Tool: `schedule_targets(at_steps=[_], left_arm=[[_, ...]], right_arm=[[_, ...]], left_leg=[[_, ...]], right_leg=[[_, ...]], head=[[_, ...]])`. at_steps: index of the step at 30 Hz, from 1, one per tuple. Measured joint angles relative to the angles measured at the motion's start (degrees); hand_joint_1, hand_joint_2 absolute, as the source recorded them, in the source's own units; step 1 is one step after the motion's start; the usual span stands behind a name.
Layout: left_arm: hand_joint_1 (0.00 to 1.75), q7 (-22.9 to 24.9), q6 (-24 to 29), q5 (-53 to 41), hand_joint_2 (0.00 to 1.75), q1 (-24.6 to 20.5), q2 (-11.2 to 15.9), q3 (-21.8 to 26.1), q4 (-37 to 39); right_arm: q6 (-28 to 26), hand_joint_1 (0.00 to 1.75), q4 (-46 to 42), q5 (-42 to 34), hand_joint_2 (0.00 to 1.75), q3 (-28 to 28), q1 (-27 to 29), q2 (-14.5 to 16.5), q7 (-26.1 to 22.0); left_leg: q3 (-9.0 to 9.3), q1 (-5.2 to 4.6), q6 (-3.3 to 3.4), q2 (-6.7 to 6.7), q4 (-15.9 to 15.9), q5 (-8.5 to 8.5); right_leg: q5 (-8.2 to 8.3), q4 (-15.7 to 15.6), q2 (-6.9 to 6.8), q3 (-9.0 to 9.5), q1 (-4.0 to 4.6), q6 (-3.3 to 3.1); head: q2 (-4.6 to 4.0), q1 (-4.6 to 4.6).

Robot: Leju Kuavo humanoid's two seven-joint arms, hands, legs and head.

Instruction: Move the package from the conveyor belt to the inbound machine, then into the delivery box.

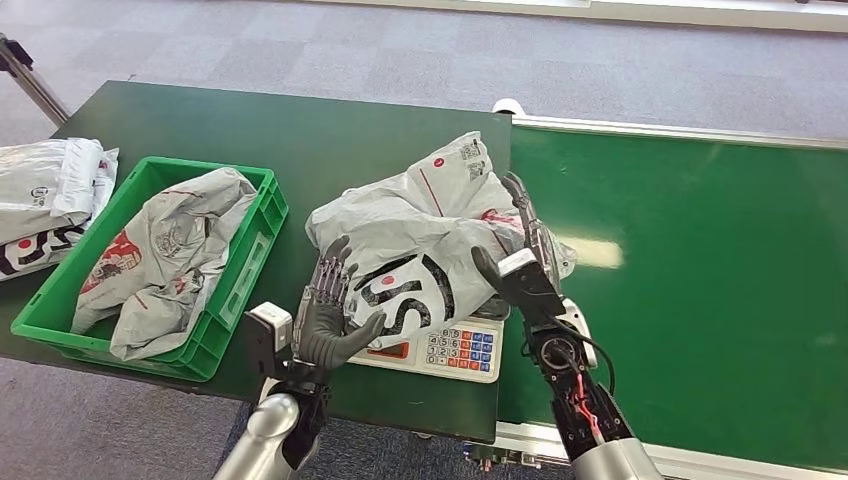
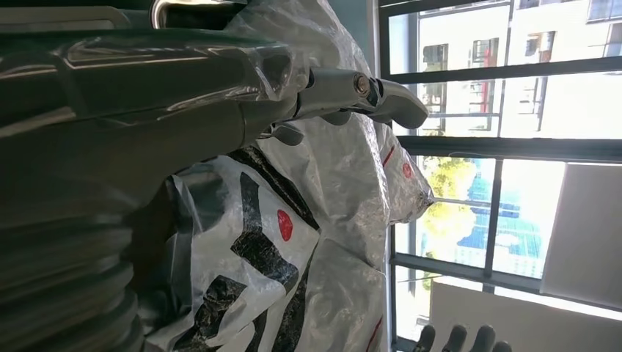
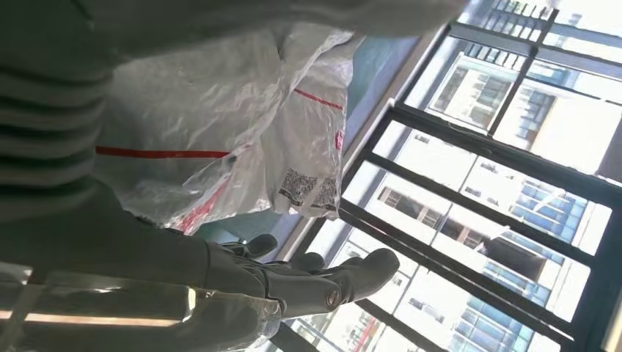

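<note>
Package [image 1: 420, 245] sat on the scale [image 1: 455, 350] at the desk's [image 1: 300, 130] front edge by the belt [image 1: 690, 280], left hand [image 1: 325, 310] and right hand [image 1: 520, 255] open on either side, fingers apart, so the slick bag could slip out on lifting.

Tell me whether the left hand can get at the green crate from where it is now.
Probably yes. The left hand is next to the package on the scale, and the green crate sits just beside it on the same table, with nothing standing between them.
</note>
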Motion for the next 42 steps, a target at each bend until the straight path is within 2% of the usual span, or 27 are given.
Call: schedule_targets(at_steps=[8, 14, 20, 28, 37, 42], left_arm=[[0.00, 0.16, -0.02, -0.45, 1.75, 0.16, -0.62, 0.23, -0.49], [0.00, 0.68, 0.54, -0.57, 1.75, 0.81, -1.27, 1.05, -2.38], [0.00, 0.72, 1.18, -0.63, 1.75, 1.13, -1.49, 1.64, -3.57], [0.00, 0.74, 1.41, -0.73, 1.75, 1.14, -1.81, 1.96, -4.02], [0.00, -0.46, 3.57, -2.03, 1.75, 0.60, -1.81, 2.40, -4.66], [0.00, -2.10, 10.01, -10.33, 1.75, -1.47, -1.49, 2.48, -4.71]], right_arm=[[-0.69, 0.00, -8.02, -1.43, 1.75, -2.47, 4.61, 0.07, -0.24], [-8.85, 0.00, -16.69, -7.75, 1.75, -5.33, 11.46, 1.18, -0.19], [-15.97, 0.00, -22.81, -10.07, 1.75, -8.84, 17.85, 2.88, -5.54], [-17.33, 0.00, -26.49, -9.35, 1.75, -9.26, 20.98, 3.84, -5.83], [-17.62, 0.00, -25.69, -10.72, 1.75, -7.85, 21.81, 3.94, -5.16], [-17.76, 0.00, -24.67, -11.15, 1.75, -6.58, 21.92, 3.94, -5.46]], left_leg=[[0.01, 0.00, 0.00, -0.02, 0.00, 0.01], [-0.01, 0.00, 0.01, -0.01, 0.00, -0.03], [-0.01, 0.00, 0.01, 0.03, -0.02, -0.03], [0.01, 0.00, 0.00, 0.01, -0.02, -0.02], [0.00, 0.00, 0.00, 0.01, -0.02, -0.02], [0.00, 0.00, 0.00, 0.00, -0.02, -0.01]], right_leg=[[0.00, 0.00, -0.01, 0.01, 0.00, 0.00], [-0.02, -0.01, -0.01, -0.01, 0.00, 0.00], [-0.02, -0.01, 0.01, -0.01, 0.00, 0.00], [-0.02, -0.01, 0.01, 0.01, 0.00, 0.00], [-0.02, -0.01, 0.01, 0.00, 0.00, -0.01], [-0.02, -0.01, 0.01, 0.00, 0.00, -0.01]], head=[[0.00, 0.00], [0.00, -0.01], [0.00, 0.00], [0.00, 0.01], [0.00, 0.00], [0.00, 0.00]])
